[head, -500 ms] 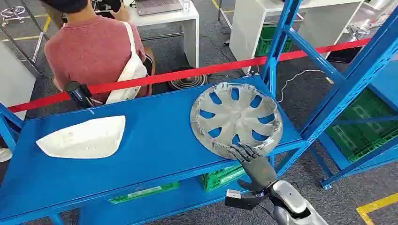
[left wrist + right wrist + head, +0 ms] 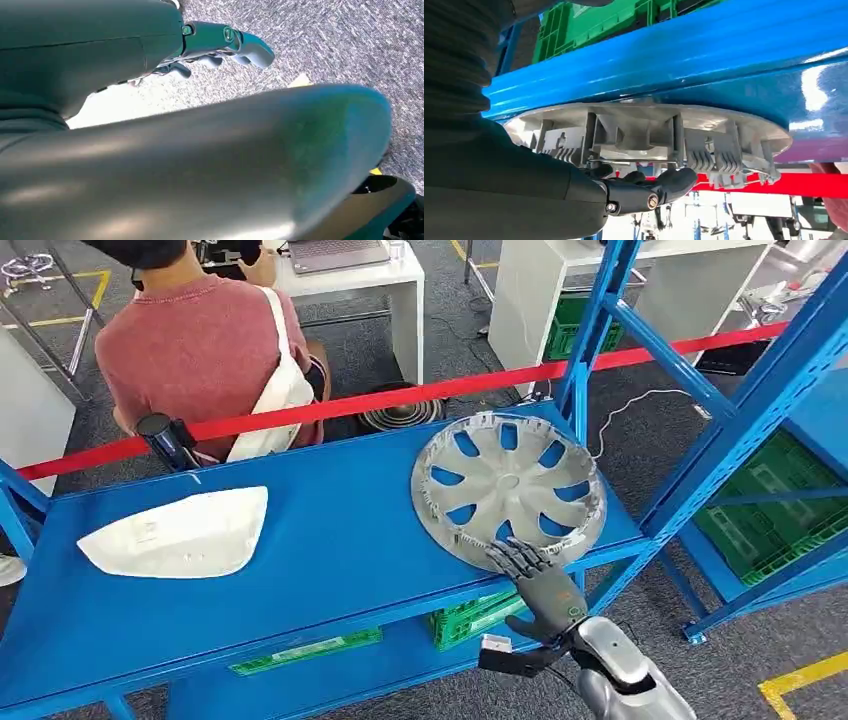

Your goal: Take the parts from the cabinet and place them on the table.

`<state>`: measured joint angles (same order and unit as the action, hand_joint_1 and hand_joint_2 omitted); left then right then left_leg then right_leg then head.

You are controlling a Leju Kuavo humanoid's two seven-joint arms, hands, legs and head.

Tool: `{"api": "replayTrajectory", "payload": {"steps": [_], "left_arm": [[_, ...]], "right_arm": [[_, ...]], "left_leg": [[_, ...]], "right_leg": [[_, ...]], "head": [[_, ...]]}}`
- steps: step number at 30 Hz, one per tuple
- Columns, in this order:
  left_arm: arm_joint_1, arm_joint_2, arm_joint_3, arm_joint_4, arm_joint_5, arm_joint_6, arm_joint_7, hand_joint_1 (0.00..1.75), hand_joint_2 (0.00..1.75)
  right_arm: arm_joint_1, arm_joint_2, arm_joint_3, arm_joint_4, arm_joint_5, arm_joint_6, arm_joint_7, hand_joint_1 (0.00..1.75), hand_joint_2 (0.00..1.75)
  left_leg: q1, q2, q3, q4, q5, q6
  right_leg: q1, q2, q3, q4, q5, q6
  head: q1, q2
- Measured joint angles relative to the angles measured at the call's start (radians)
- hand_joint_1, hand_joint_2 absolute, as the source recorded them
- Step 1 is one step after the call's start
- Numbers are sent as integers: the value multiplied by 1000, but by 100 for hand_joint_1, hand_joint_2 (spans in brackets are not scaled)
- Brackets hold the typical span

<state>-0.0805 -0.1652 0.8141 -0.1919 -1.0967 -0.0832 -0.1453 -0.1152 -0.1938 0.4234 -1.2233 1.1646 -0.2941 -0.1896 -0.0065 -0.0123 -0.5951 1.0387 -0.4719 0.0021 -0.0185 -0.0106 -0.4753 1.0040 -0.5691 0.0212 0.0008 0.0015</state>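
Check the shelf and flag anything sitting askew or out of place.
The silver hubcap overhangs the front edge of the blue shelf, where the right hand reaches its rim. The white cover lies flat.

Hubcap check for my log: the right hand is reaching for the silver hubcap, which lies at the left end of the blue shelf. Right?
Not quite. The head view shows the silver hubcap at the right end of the blue shelf; the right hand does reach its near rim.
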Motion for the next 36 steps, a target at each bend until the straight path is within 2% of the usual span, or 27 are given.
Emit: {"api": "replayTrajectory", "payload": {"steps": [5,14,32,36], "left_arm": [[1,0,0,1,0,0,-2,0,0],[4,-1,3,2,0,0,-5,0,0],[6,-4,6,3,0,0,-6,0,0],[6,-6,7,3,-8,-2,-1,0,0]], "right_arm": [[-12,13,1,25,-35,-49,-35,0,175],[-12,22,11,-24,-51,-43,-50,0,175],[-6,22,27,-74,-31,-31,-19,0,175],[-24,23,24,-31,19,-76,16,0,175]], "left_leg": [[0,0,0,0,0,0],[0,0,0,0,0,0],[0,0,0,0,0,0],[0,0,0,0,0,0]], "right_leg": [[0,0,0,0,0,0],[0,0,0,0,0,0],[0,0,0,0,0,0],[0,0,0,0,0,0]], "head": [[0,0],[0,0],[0,0],[0,0]]}}
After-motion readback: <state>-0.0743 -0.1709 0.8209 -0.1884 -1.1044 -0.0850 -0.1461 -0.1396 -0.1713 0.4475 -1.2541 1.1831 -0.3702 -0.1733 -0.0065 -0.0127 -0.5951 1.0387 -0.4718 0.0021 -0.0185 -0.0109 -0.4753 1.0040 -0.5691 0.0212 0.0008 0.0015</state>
